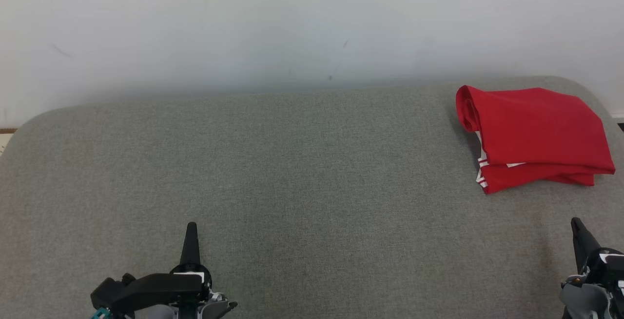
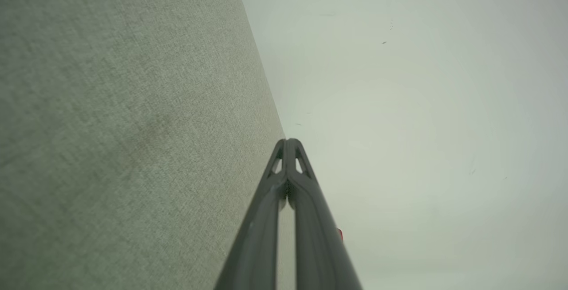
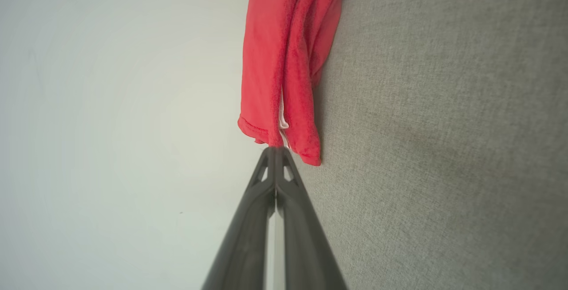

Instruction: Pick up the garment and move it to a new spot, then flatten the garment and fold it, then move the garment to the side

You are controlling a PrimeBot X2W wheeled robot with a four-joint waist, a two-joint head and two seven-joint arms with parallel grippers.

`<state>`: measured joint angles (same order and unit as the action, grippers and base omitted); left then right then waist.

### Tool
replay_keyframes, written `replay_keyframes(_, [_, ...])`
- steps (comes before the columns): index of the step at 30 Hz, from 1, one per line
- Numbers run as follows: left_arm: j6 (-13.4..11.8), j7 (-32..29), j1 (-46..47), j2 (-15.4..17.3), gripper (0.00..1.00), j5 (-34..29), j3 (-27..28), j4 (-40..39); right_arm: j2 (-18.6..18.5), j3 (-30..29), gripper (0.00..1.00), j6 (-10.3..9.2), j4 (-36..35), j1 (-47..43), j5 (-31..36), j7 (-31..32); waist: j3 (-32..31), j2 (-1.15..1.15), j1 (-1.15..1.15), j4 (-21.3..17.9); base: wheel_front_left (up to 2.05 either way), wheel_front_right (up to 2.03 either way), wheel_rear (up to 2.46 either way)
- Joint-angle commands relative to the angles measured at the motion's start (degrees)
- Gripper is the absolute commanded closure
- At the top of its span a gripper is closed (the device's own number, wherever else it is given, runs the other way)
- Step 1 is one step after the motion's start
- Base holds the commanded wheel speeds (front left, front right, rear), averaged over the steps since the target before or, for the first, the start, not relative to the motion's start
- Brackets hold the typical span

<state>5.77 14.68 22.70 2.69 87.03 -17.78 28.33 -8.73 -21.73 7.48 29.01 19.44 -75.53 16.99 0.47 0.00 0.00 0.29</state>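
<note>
The red garment (image 1: 534, 133) lies folded on the grey fabric surface (image 1: 312, 172), at the surface's far right corner, close to its back edge where the pale wall (image 1: 292, 26) rises. It is a flat, layered bundle. The fold along its left side is rounded like a roll, and white stripes (image 1: 481, 163) show between the layers at the corner nearest the surface's front. The left claw (image 1: 190, 226) is at the surface's front edge, left of the middle. Its two dark fingers are pressed together into one point aimed toward the back edge; it holds nothing and is well apart from the garment. The left wrist view shows the left claw (image 2: 288, 141) the same way, tips meeting with no gap, the surface on one side and the wall on the other. The right claw (image 1: 576, 222) is at the surface's front right corner, also squeezed together and empty. It points toward the back edge, with a strip of grey fabric between it and the garment. In the right wrist view the right claw (image 3: 275, 149) has its tips together, lined up with the garment's (image 3: 284, 59) nearest hem, where a sliver of white shows between red layers. From that angle I cannot tell whether tip and cloth touch, but the head view shows them apart.
</note>
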Motion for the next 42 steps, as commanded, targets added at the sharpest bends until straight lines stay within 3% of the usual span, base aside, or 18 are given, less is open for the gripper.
replay_keyframes(1, [0.4,0.1,1.4,0.3,1.0,2.0,-0.5,0.4,-0.6,-0.6,1.0,0.02,0.3,0.9,-1.7,0.6,0.0,0.0,0.0,0.0,0.0,0.0,0.0])
replay_keyframes(31, [1.8,0.2,5.4,0.3,1.0,15.9,-4.0,4.5,-1.4,-5.2,1.0,0.02,3.7,3.9,-13.9,5.2,0.7,0.0,0.0,-0.4,0.0,0.0,0.0])
replay_keyframes(42, [1.9,0.2,5.3,0.3,1.0,15.8,-4.0,4.4,-1.4,-5.1,1.0,0.02,3.7,3.9,-14.0,5.0,0.8,0.0,0.0,-0.4,0.0,0.0,0.0])
